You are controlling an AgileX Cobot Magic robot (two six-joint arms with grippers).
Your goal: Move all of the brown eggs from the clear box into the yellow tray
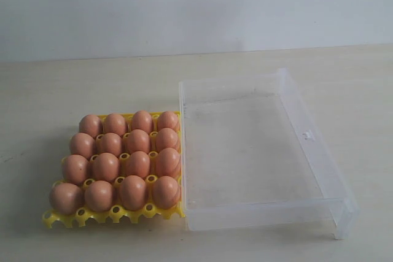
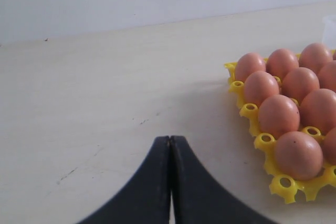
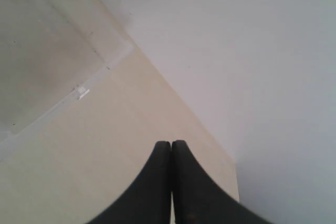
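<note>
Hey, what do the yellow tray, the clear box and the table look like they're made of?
The yellow tray looks like moulded plastic with a slight gloss: even bright colour, holed pegs. The clear box seems hard transparent plastic: the table shows through it and its rims catch light. The table looks like pale wood or laminate, matte, faintly scuffed; I cannot tell which.

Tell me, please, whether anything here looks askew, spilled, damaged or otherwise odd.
Nothing stands out. The brown eggs sit upright, one per cup, in four neat rows in the yellow tray, none visibly cracked, and the clear box beside it looks intact.
</note>
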